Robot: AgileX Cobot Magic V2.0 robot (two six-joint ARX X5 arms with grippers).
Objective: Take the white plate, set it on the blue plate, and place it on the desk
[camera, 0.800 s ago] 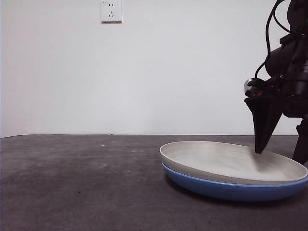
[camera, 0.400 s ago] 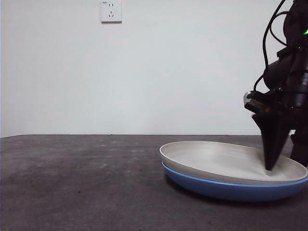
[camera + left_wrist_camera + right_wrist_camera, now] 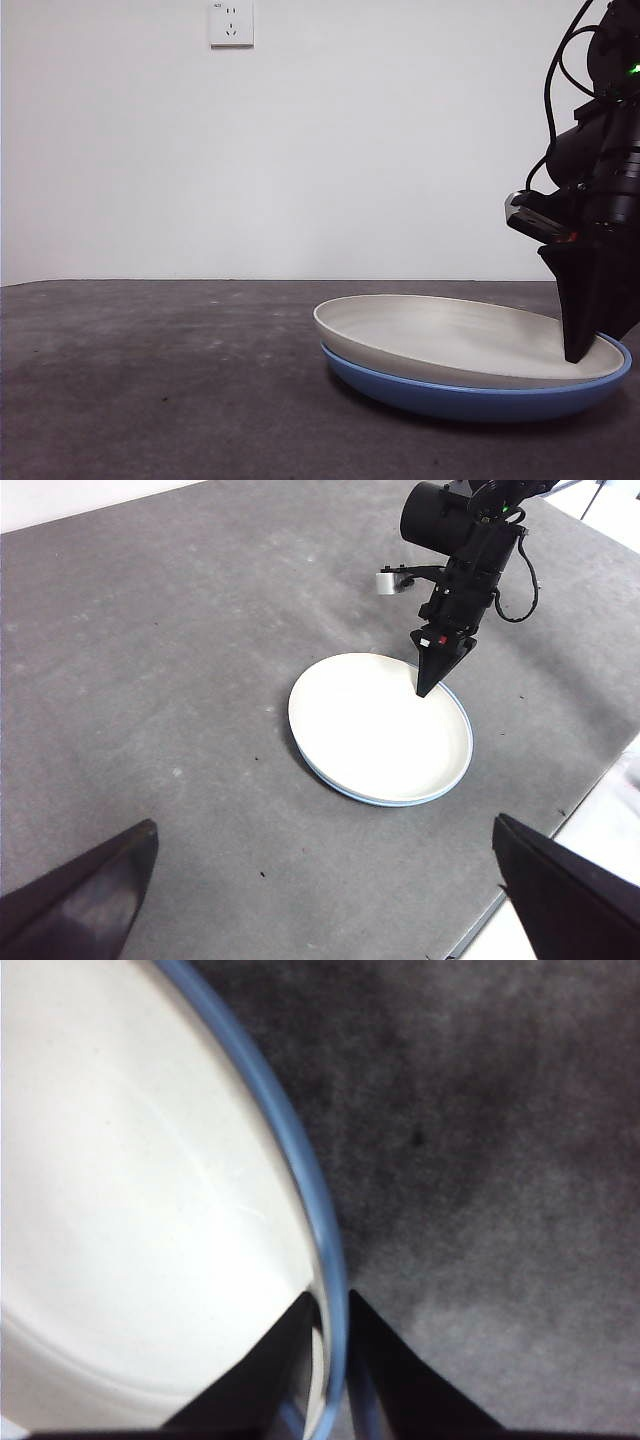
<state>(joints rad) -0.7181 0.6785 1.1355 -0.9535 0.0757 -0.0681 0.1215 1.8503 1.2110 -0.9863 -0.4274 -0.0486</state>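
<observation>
At the far right edge of the stacked plates, you have the right gripper (image 3: pixel 580 345) with its jaws nearly closed astride both rims: one jaw inside the matte cream-white round plate (image 3: pixel 450 335), one outside the glossy blue round plate (image 3: pixel 470 400) beneath it. Both rest on the mottled dark grey desk (image 3: pixel 150 380). The stacking step appears complete; next, confirm the pinch before lifting. The left gripper (image 3: pixel 320 900) waits spread wide, well apart.
</observation>
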